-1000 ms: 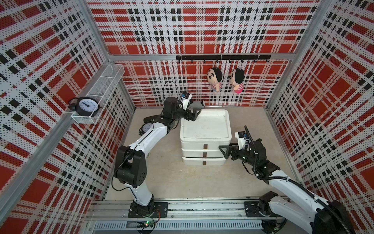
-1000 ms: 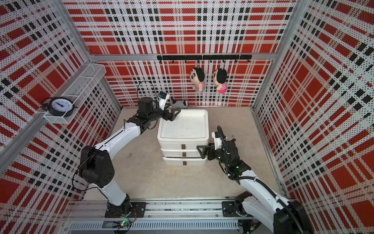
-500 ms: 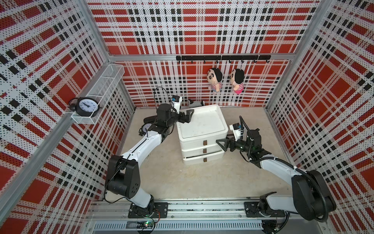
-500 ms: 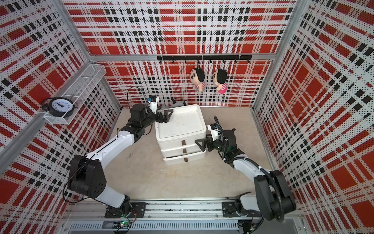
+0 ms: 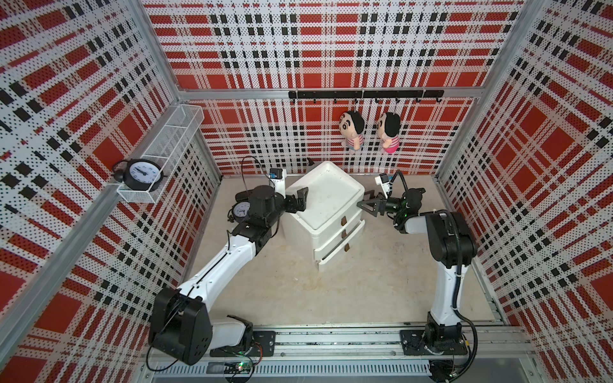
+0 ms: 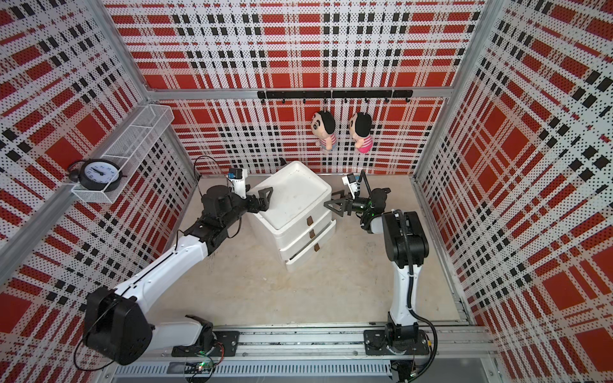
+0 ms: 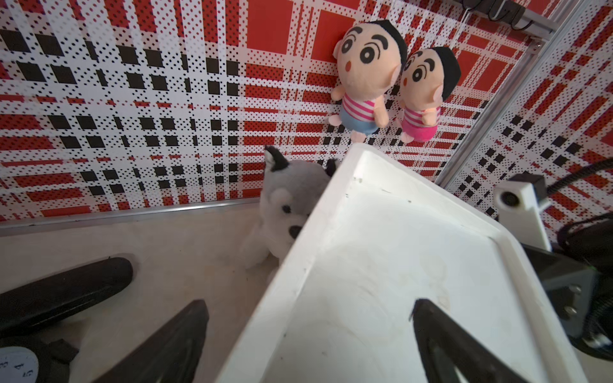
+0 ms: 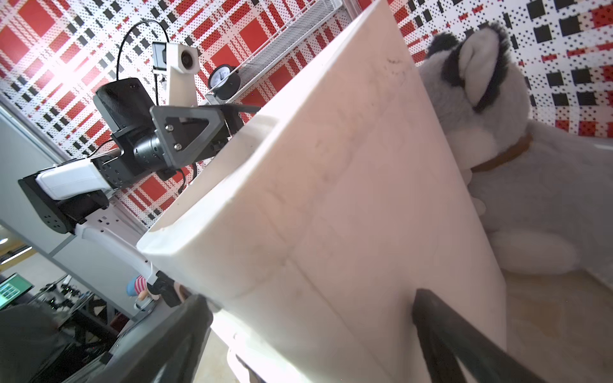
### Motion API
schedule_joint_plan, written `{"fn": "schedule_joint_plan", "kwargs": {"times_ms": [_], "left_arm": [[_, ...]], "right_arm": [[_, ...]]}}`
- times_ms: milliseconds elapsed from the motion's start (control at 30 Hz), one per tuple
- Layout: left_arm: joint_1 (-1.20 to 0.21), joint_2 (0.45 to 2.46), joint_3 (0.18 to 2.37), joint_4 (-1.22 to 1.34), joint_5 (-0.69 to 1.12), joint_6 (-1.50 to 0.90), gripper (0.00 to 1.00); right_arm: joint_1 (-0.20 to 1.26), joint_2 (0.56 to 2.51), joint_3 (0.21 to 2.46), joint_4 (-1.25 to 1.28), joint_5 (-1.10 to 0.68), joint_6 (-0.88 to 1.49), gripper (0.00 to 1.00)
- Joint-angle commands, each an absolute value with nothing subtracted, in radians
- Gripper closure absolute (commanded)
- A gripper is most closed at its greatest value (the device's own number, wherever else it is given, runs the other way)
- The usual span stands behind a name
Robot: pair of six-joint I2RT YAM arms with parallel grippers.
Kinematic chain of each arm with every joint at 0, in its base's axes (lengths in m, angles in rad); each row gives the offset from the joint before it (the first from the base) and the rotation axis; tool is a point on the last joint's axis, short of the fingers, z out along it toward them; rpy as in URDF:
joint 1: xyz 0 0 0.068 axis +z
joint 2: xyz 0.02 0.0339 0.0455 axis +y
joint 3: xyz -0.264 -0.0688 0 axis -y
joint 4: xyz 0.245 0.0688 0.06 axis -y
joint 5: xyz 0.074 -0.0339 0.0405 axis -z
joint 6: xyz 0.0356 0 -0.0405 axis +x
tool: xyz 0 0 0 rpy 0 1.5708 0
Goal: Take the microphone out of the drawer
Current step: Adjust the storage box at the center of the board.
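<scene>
The white three-drawer cabinet (image 5: 326,212) (image 6: 292,202) stands turned at an angle, its brown pull tabs (image 5: 344,233) facing front right. The bottom drawer (image 5: 341,257) sticks out slightly; the other two look closed. The microphone is hidden. My left gripper (image 5: 298,201) (image 7: 308,306) is open, straddling the raised rim on the cabinet top's left edge (image 7: 298,265). My right gripper (image 5: 366,205) (image 8: 310,298) is open too, its fingers spread on either side of the cabinet's right corner (image 8: 331,232).
A grey husky plush (image 7: 292,199) (image 8: 530,165) sits behind the cabinet against the back wall. Two dolls (image 5: 351,129) hang from a hook rail. One clock (image 5: 142,172) stands on the wire shelf, and a small clock (image 5: 241,211) lies under my left wrist.
The cabinet has swung round so its front now faces front right instead of straight forward. My left gripper slid along its left edge, and my right arm moved back to the right corner.
</scene>
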State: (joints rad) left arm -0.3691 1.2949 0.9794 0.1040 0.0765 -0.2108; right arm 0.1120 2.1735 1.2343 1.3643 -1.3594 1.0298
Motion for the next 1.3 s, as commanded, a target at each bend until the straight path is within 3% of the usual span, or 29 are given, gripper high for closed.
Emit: {"fn": "schedule_joint_plan", "kwargs": {"times_ms": [0,600,700,733,767,867,1033,1167,1267], "left_arm": [[-0.43,1.267,0.958,0.056,0.173,-0.259,0.02],[-0.199,1.282,1.143,-0.021,0.239,-0.296,0.02],[-0.184,1.286,1.156,-0.027,0.247,-0.296,0.02],[-0.181,1.286,1.157,-0.026,0.249,-0.296,0.02],[-0.18,1.284,1.157,-0.026,0.252,-0.295,0.02],[-0.177,1.281,1.157,-0.034,0.255,-0.294,0.02],[-0.172,1.282,1.144,-0.023,0.261,-0.294,0.02],[-0.172,1.334,1.197,-0.025,0.318,-0.285,0.02],[-0.173,1.386,1.263,-0.046,0.343,-0.279,0.02]], "right_arm": [[0.15,2.174,1.33,1.641,-1.458,1.263,0.0],[-0.054,2.09,1.193,1.6,-1.331,1.325,0.0],[-0.067,2.042,1.192,1.287,-1.29,1.103,0.0],[-0.068,2.006,1.217,1.287,-1.29,1.079,0.0],[-0.067,1.986,1.245,0.838,-1.22,0.789,0.0],[-0.05,1.953,1.421,0.237,-1.054,0.335,0.0],[-0.049,1.957,1.465,0.171,-0.964,0.341,0.0],[-0.042,1.863,1.265,0.349,-0.891,0.425,0.0],[-0.021,1.775,1.14,0.306,-0.755,0.4,0.0]]}}
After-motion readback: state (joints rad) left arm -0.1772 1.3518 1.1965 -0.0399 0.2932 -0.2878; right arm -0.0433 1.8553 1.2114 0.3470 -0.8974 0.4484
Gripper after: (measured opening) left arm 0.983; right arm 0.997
